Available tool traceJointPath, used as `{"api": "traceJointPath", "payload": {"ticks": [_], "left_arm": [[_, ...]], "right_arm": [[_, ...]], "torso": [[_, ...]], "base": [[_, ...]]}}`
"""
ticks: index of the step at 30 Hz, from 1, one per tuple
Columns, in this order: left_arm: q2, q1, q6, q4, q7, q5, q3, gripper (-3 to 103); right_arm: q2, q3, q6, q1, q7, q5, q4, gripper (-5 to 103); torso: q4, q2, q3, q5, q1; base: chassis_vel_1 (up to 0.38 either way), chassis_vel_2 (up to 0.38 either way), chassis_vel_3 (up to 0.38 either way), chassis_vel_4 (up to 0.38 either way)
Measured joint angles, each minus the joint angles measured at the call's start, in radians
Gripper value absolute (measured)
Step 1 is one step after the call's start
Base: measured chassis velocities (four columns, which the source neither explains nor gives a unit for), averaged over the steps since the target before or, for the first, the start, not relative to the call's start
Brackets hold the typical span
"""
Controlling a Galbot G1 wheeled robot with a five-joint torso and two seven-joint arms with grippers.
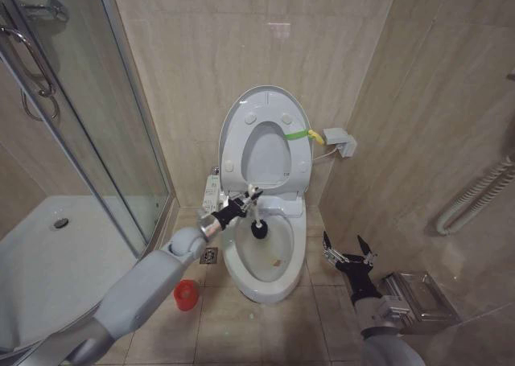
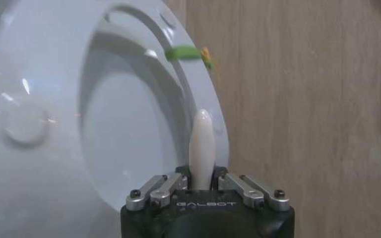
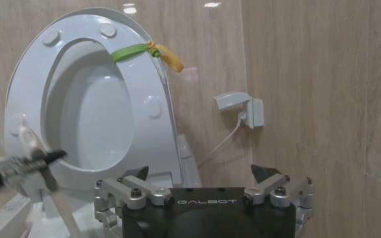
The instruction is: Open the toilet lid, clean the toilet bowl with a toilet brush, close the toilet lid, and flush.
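Over the toilet bowl [image 1: 261, 261], left tool [image 1: 251, 195] grips the toilet brush [image 1: 258, 225].

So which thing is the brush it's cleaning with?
Find the white toilet bowl against the back wall, its lid raised. The brush hangs over it, clamped in the left gripper. It has a dark round head, unlike the red cup on the floor.

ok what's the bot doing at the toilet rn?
Scrubbing stage. The toilet lid is up against the wall. The left claw grips the toilet brush by its handle, dark head down inside the toilet bowl. The right claw hangs open and empty beside the bowl. The red cup sits on the floor.
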Motion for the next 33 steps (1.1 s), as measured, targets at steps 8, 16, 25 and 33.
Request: {"api": "traceJointPath", "payload": {"ticks": [8, 16, 25, 33], "left_arm": [[-0.077, -0.006, -0.048, 0.142, -0.001, 0.066, 0.052, 20], [-0.135, -0.026, -0.104, 0.291, 0.023, 0.099, 0.066, 20], [-0.187, -0.016, -0.143, 0.406, 0.048, 0.117, 0.054, 20], [-0.246, -0.017, -0.187, 0.525, 0.068, 0.152, 0.020, 20]], "right_arm": [[0.000, 0.000, 0.000, 0.000, 0.000, 0.000, 0.000, 100], [0.000, 0.000, 0.000, 0.000, 0.000, 0.000, 0.000, 100], [0.000, 0.000, 0.000, 0.000, 0.000, 0.000, 0.000, 100], [0.000, 0.000, 0.000, 0.000, 0.000, 0.000, 0.000, 100]], "torso": [[0.0001, 0.000, 0.000, -0.0002, 0.000], [0.0001, 0.000, 0.000, -0.0001, 0.000], [0.0002, 0.000, 0.000, -0.0002, 0.000], [0.0002, 0.000, 0.000, -0.0001, 0.000]], "base": [[0.000, 0.000, 0.000, 0.000], [0.000, 0.000, 0.000, 0.000], [0.000, 0.000, 0.000, 0.000], [0.000, 0.000, 0.000, 0.000]]}}
